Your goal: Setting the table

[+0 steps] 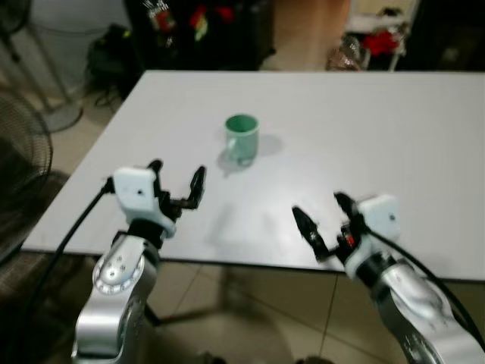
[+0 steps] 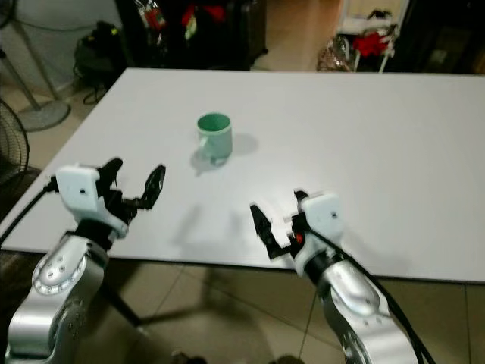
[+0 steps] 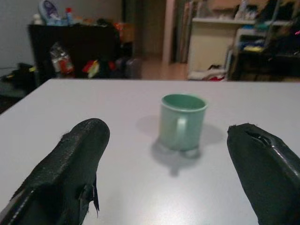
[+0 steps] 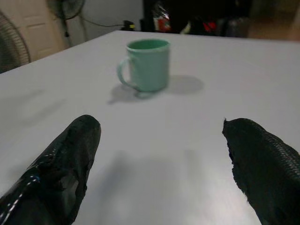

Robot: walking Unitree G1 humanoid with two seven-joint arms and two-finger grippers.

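A green mug (image 1: 242,137) stands upright on the white table (image 1: 364,129), left of the middle, its handle turned toward the near edge. My left gripper (image 1: 177,179) hovers open over the table's near left part, a short way in front of the mug (image 3: 182,121). My right gripper (image 1: 319,213) is open over the near edge, further right and nearer to me than the mug (image 4: 147,65). Neither gripper holds anything.
A standing fan (image 1: 23,152) is off the table's left side. Dark shelves and bags (image 1: 189,30) with coloured items line the far wall. A tiled floor (image 1: 258,318) lies below the near edge.
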